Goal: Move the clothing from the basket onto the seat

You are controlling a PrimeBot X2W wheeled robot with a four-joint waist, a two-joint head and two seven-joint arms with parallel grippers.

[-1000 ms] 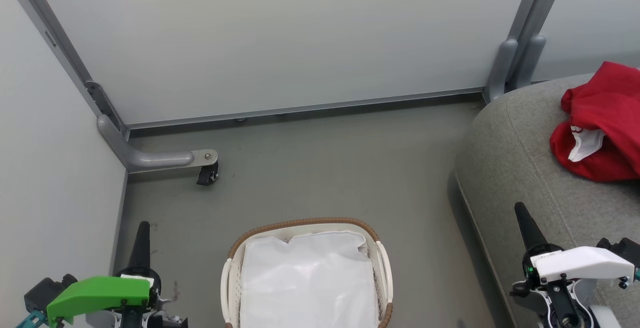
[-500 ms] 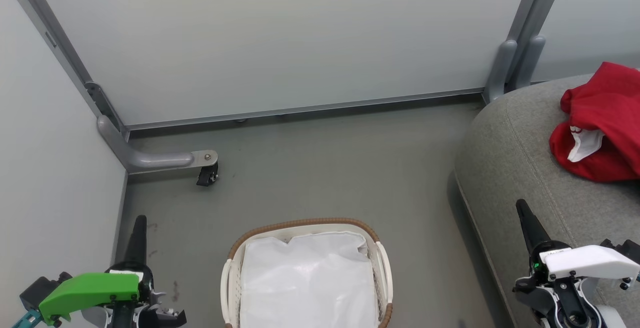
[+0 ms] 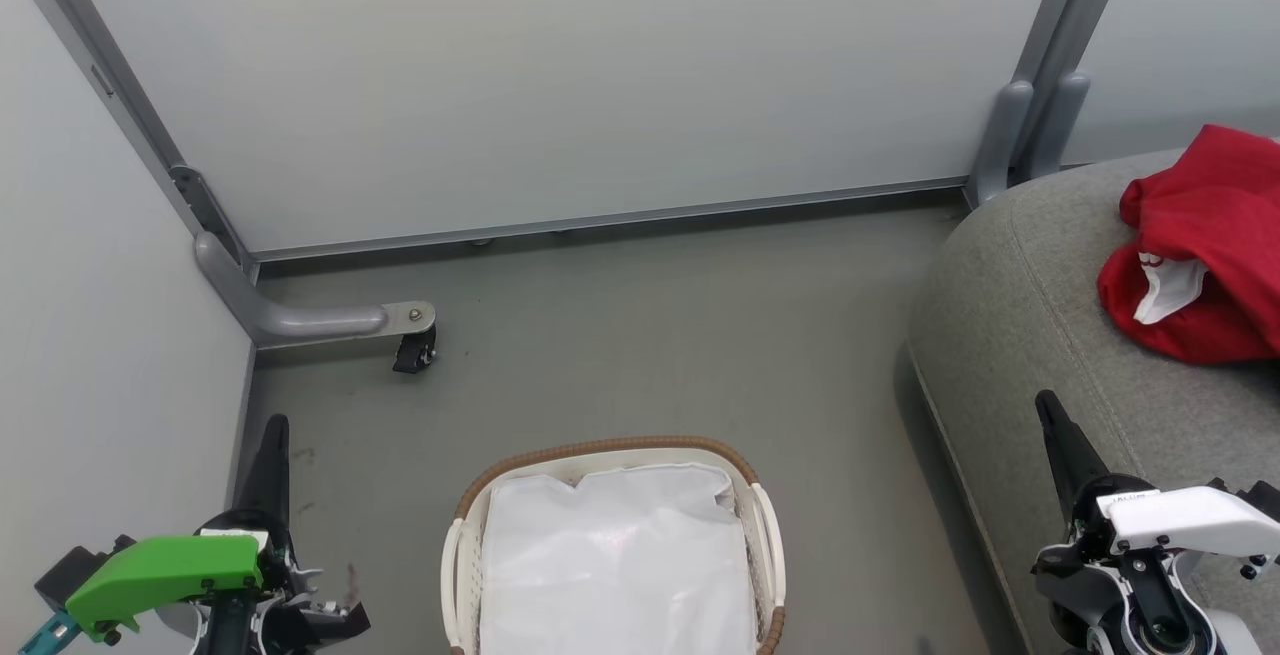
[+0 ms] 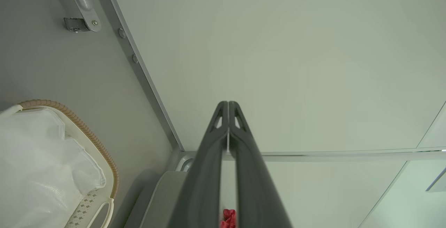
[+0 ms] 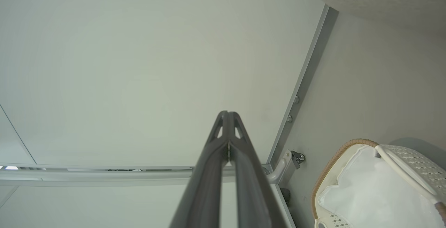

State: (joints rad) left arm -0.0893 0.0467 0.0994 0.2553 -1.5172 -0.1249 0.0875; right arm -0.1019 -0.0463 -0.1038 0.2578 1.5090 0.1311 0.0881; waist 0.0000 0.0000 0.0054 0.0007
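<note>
The clothing (image 3: 1205, 245), a crumpled red garment with a white patch, lies on the grey seat (image 3: 1040, 335) at the right edge of the head view. On the floor at bottom centre stands the white basket (image 3: 610, 450) with a brown woven rim, and inside it I see nothing but white liner. My left gripper (image 3: 272, 430) is shut at the lower left, left of the basket. My right gripper (image 3: 1048, 407) is shut at the lower right, over the seat's front edge. A speck of the red clothing (image 4: 228, 219) shows between the left fingers in the left wrist view.
Pale partition panels (image 3: 560, 75) on grey metal frames close off the back and left. A grey foot with a black caster (image 3: 415, 347) sticks out onto the grey floor at the left. The basket (image 5: 376, 182) sits near the panel base in the right wrist view.
The left gripper has risen a little and drifted left. The right gripper has tilted, staying roughly in place. The clothing and the basket have stayed put.
</note>
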